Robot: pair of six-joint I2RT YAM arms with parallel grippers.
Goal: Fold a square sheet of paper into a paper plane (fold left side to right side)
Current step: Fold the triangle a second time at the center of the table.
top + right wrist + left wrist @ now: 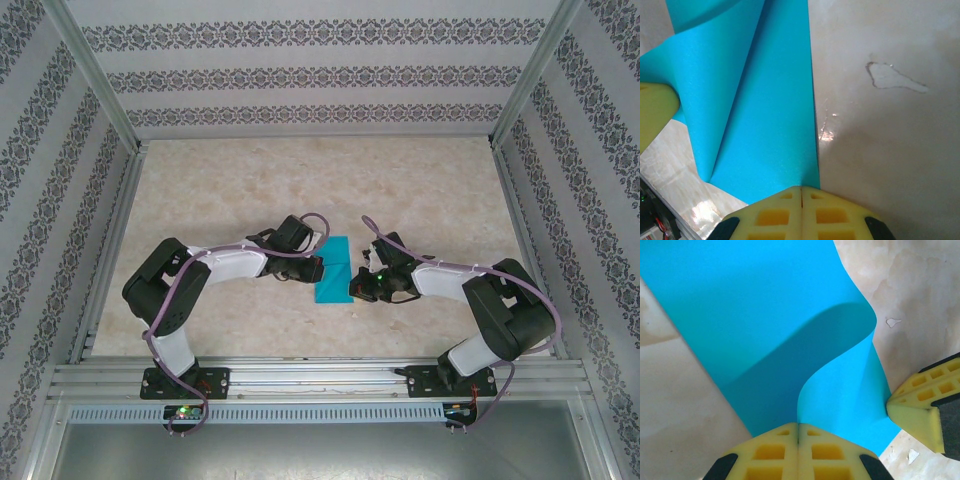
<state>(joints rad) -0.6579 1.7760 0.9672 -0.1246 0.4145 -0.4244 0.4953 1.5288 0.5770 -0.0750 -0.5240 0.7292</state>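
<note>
We see the right gripper (801, 192) at bottom centre, its yellow fingers pressed flat together and pinching the near corner of the square sheet of paper (770, 120), which is teal and plain; its right edge runs straight up the frame and its left part bows upward in a soft curl. At the left edge we see a yellow tip of the left gripper (652, 107) against the sheet's left side. We note the beige marbled table (890, 160) to the right, with a pale chipped mark (895, 80) and a small glare spot (827, 132) just beside the paper's edge.
</note>
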